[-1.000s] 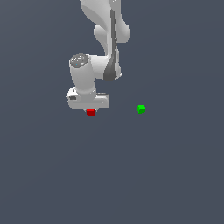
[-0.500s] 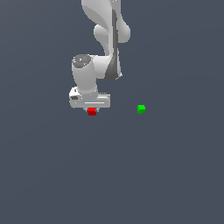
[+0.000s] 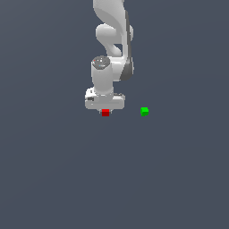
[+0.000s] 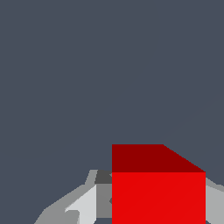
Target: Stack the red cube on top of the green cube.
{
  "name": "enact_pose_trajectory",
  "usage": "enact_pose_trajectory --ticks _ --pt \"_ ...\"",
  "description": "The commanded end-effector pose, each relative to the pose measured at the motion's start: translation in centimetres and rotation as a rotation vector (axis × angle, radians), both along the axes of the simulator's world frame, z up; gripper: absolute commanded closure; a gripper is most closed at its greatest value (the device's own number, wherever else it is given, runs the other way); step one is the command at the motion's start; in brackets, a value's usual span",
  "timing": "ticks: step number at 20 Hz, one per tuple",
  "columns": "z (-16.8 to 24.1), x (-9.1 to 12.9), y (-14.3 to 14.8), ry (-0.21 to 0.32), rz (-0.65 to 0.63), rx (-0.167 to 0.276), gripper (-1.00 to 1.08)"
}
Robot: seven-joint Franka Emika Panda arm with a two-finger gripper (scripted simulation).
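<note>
the white arm [image 3: 112, 53] reaches down from the top of the exterior view, its wrist turned so the gripper [image 3: 105, 111] points straight down at the flat grey floor [image 3: 112, 179]; the red cube [image 3: 105, 112] sits directly under the gripper's broad white body, only its lower part peeking out below the body's edge; whether the cube rests on the floor or is lifted off it cannot be told from this view; the fingers themselves are hidden behind the gripper body and the cube in the exterior view.

in the wrist view the red cube [image 4: 158, 188] fills the near corner of the picture, its bright face towards the camera and a darker red face above it; a pale grey finger [image 4: 83, 203] lies right against one side of the cube, and a sliver of the other finger [image 4: 214, 197] shows against the opposite side; the jaws look closed onto the cube, one on each side, pinching it between them; past the cube there is only bare grey floor [image 4: 109, 65].

the green cube [image 3: 144, 111] stands alone on the floor, off to the exterior view's right of the red cube and at about the same height in the picture; the two cubes are well apart, with open floor between them; nothing touches the green cube, and it does not show in the wrist view.
</note>
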State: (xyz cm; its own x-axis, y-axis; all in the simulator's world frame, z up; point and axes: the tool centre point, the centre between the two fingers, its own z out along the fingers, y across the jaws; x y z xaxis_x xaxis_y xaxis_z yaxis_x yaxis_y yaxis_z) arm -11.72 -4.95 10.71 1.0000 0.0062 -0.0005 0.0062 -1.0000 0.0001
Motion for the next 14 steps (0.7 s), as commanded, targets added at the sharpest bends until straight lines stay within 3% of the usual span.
enact_pose_trajectory --ticks 1,14 --pt "-0.4 -0.8 2.3 -0.001 0.001 0.000 1.08" --pt "-3.0 -5.0 15.9 -0.001 0.001 0.001 1.08"
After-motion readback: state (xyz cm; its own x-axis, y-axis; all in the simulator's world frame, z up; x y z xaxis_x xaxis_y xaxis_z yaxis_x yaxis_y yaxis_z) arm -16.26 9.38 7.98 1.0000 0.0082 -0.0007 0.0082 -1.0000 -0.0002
